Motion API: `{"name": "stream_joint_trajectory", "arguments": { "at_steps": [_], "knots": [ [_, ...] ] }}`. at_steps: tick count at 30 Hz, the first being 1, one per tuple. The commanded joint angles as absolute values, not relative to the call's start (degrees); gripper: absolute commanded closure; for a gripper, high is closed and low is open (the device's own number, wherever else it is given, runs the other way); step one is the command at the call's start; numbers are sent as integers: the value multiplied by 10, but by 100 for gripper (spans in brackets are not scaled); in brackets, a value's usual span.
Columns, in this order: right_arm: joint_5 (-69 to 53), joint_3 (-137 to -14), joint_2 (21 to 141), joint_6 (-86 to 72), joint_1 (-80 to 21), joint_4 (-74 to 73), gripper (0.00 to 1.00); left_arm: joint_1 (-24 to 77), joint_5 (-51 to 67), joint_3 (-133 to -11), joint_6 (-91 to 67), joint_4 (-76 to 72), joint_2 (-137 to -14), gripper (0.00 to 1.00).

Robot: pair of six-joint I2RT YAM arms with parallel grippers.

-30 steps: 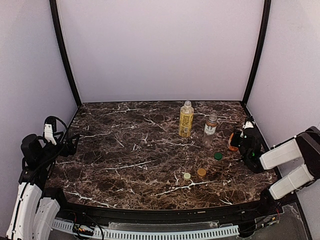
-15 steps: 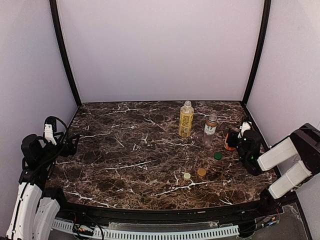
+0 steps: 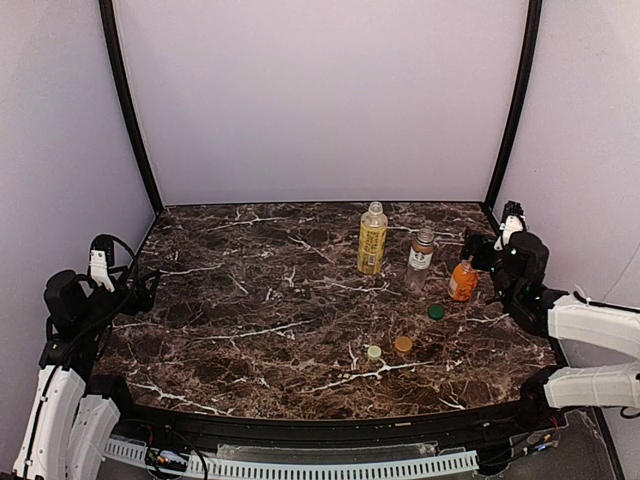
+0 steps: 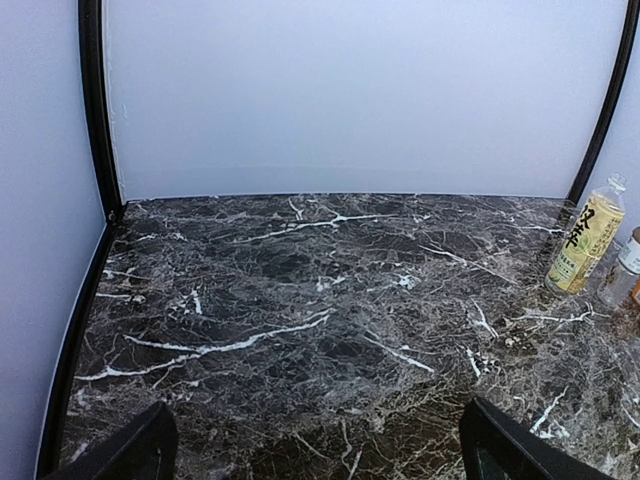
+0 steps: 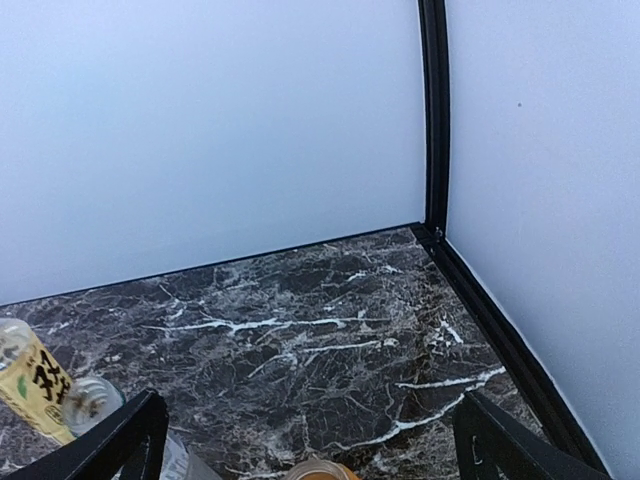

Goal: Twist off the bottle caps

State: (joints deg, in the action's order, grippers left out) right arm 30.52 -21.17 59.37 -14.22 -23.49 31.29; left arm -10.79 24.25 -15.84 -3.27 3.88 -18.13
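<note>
Three bottles stand at the back right: a tall yellow-labelled one, a short clear one and a squat orange one, all with bare necks. On the marble lie three bottle caps: green, cream and tan. My right gripper hangs open just right of and above the orange bottle, apart from it; the right wrist view has the gripper empty, with that bottle's open mouth below. My left gripper rests open and empty at the far left edge.
The marble table is boxed in by pale walls with black corner posts. The right wall runs close behind my right arm. The yellow bottle and the clear bottle show at the right edge of the left wrist view.
My right gripper opened and let go of the orange bottle, then rose and drew back toward the right wall. The bottle now stands upright on the table. The left arm stayed still.
</note>
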Motion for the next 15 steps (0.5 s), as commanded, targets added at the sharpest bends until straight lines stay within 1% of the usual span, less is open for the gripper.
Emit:
{"name": "stream_joint_trajectory", "arguments": {
  "at_steps": [1, 5, 7, 9, 11, 15],
  "knots": [
    [284, -276, 495, -126, -226, 89, 1, -112, 221, -136, -35, 18, -182, 1],
    [228, -271, 376, -95, -220, -39, 1, -112, 201, -128, -29, 14, -181, 1],
    [219, -258, 306, -100, -219, -101, 1, -112, 198, -124, -26, 13, -178, 1],
    [238, -244, 251, -140, -218, -144, 1, -112, 196, -122, -24, 14, -175, 1],
    [243, -224, 203, -149, -216, -147, 1, -113, 197, -120, -23, 14, -172, 1],
    [344, -191, 164, -209, -195, -170, 1, -122, 209, -116, -21, 16, -168, 1]
  ]
}}
